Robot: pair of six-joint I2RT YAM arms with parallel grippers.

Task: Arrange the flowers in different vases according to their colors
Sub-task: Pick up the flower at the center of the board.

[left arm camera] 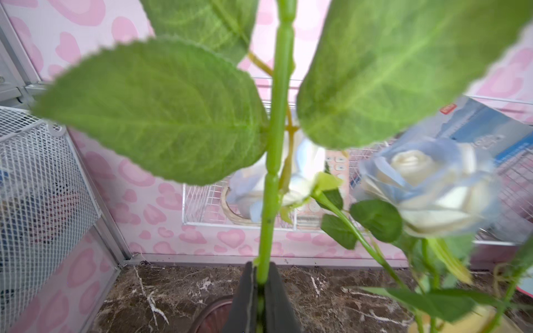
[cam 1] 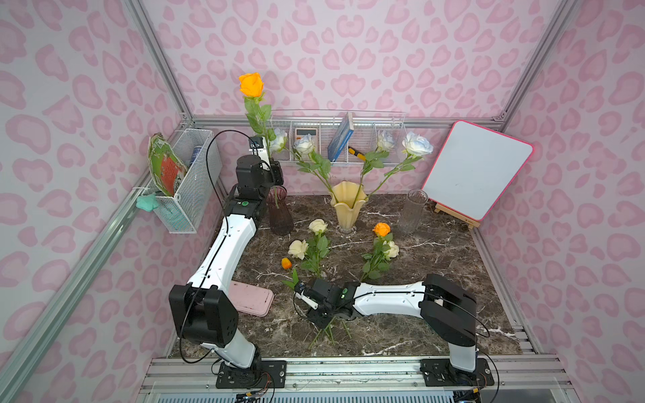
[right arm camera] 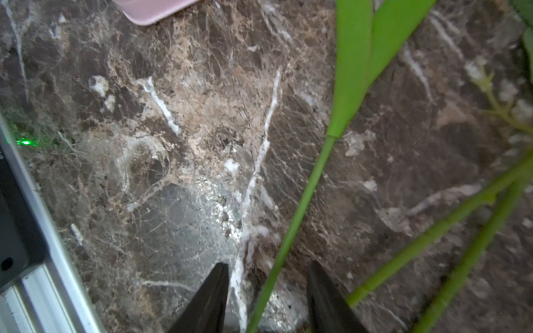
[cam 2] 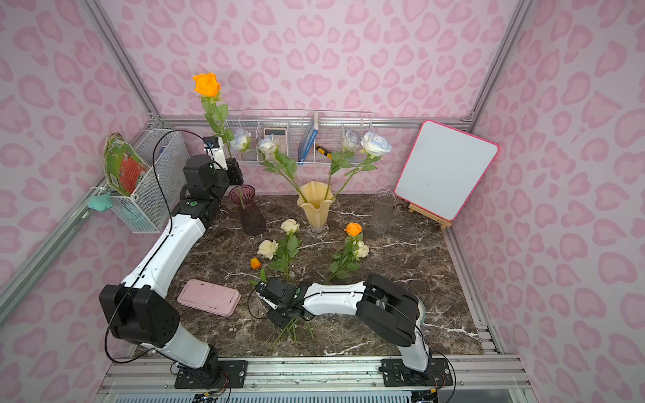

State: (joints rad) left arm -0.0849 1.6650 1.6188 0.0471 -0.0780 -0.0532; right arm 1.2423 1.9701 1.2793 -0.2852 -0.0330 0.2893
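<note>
Left gripper (left arm camera: 262,281) clamped tight on orange rose (cam 1: 251,84), its stem end inside purple vase (cam 1: 281,216), right gripper (right arm camera: 268,276) gaped astride thin stem (right arm camera: 305,196), probably the tulip's, on table (right arm camera: 144,187).

The left arm (cam 1: 227,244) and right arm (cam 1: 387,299) have white moulded links, boxy black joint housings (cam 1: 204,314), thin black cables (cam 1: 208,152) looped outside, 1 green light (cam 1: 245,203) near each wrist and black base plates (cam 1: 244,376) with silver screws. The right gripper (right arm camera: 267,264) shows 2 dark tapered fingers (right arm camera: 207,299), seemingly rubber-faced.
</note>
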